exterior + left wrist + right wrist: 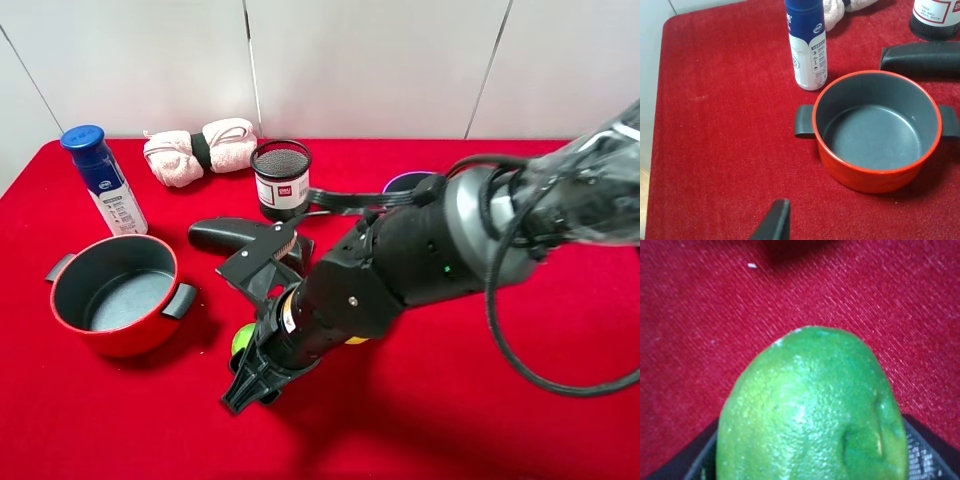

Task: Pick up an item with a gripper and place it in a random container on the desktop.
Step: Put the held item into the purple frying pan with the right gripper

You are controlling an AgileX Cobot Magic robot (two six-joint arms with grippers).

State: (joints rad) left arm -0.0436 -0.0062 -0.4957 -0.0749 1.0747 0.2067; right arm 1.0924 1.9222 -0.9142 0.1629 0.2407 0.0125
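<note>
Lime (810, 410) is clamped between the black fingers of the right hand (255, 382), down by the red counter (450, 430) and just right of the red pot (120, 338). Purple pan (405, 181) peeks out behind that arm, near the mesh cup (281, 178). Left hand (775, 222) only shows one fingertip near the pot, so can't tell if it's open or closed.
</note>
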